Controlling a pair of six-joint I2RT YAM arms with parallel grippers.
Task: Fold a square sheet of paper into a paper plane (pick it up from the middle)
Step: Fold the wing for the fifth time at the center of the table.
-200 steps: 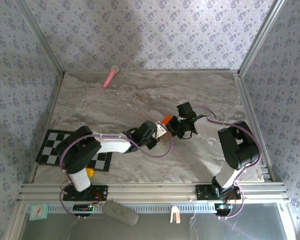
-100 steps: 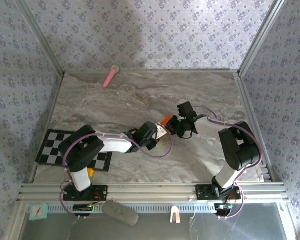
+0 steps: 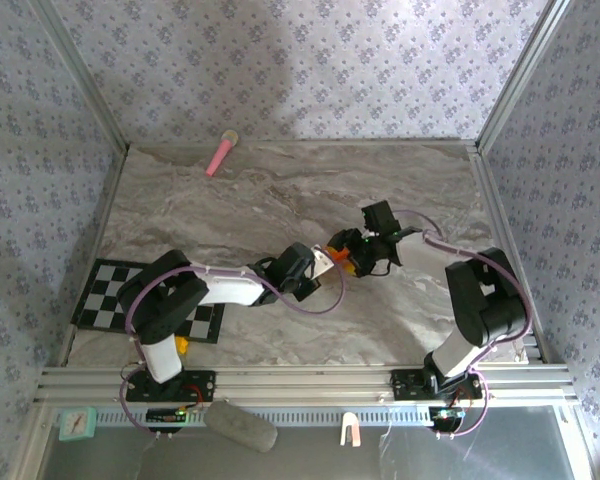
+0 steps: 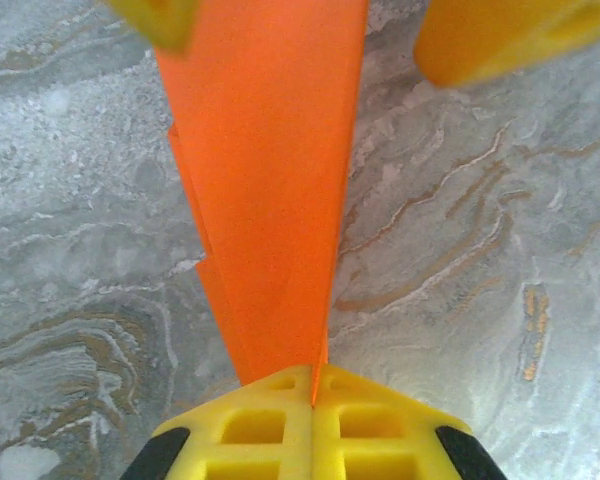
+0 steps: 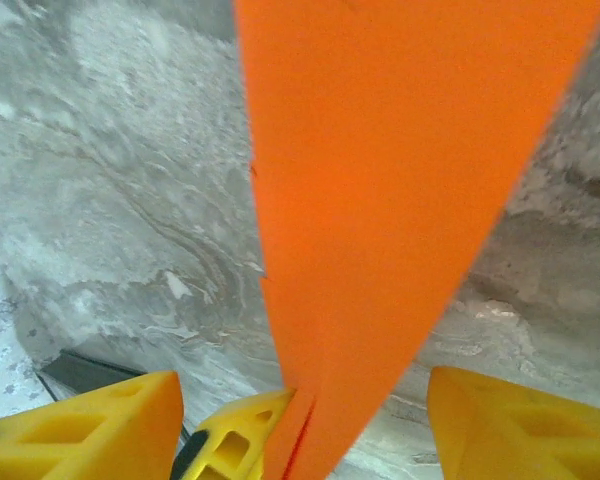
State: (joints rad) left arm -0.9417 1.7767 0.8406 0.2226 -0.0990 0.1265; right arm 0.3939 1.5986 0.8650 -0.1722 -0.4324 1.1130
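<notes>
Over the marble table [image 3: 230, 200], I watch the right arm swing back to the right. The right gripper [image 5: 302, 400] now has its jaws spread wide either side of the folded orange paper [image 4: 270, 180]. The left gripper [image 4: 313, 400] stays pinched on the paper's narrow end at mid-table. I judge the right has let go, so the next fold rests with the left.

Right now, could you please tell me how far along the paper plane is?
Done: the paper is already folded into a narrow, layered taper. In hand: the left hand clamps one end, and the right hand is open astride it. Left: probably the wing folds, then setting it down.
</notes>
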